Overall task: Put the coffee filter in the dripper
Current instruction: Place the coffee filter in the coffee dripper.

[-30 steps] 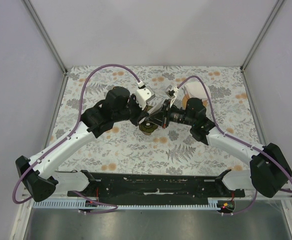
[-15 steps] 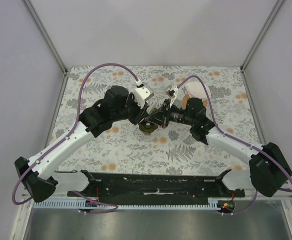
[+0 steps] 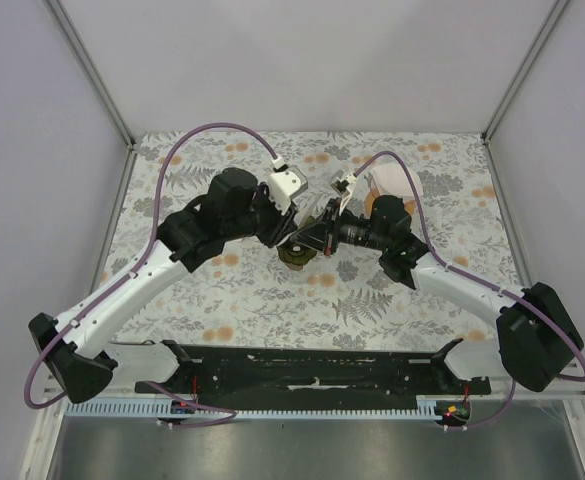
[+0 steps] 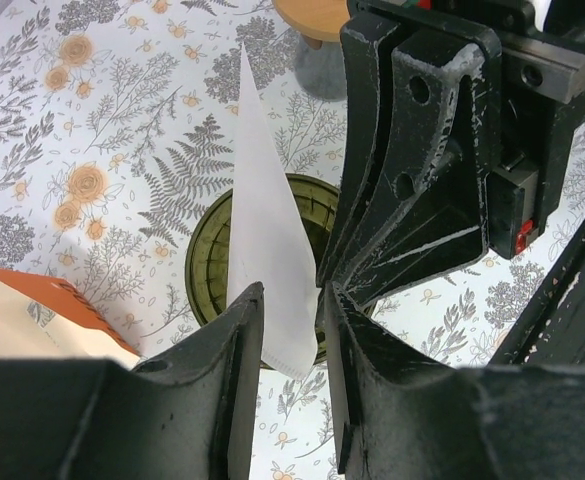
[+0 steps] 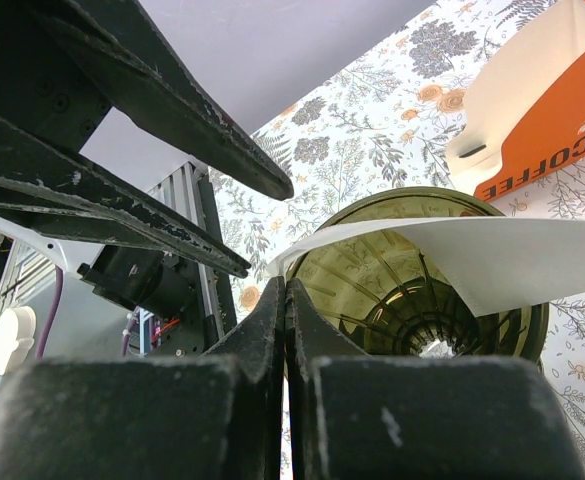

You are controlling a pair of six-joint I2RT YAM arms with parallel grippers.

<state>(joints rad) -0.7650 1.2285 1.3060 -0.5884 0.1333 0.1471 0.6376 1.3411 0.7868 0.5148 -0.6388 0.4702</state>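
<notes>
Your left claw (image 4: 292,300) has eased open near the centre of the top view and sits spread loosely around the coffee filter (image 4: 262,220), which the right claw (image 5: 285,300) pinches over the dripper (image 4: 210,262) at centre frame, so lowering it in likely comes next.

We see a table (image 3: 272,310) covered in a grey fern-and-orange-flower print, plain pale walls (image 3: 302,60) along its left, far and right edges, metal posts (image 3: 90,72) rising from both far corners, under even light.
</notes>
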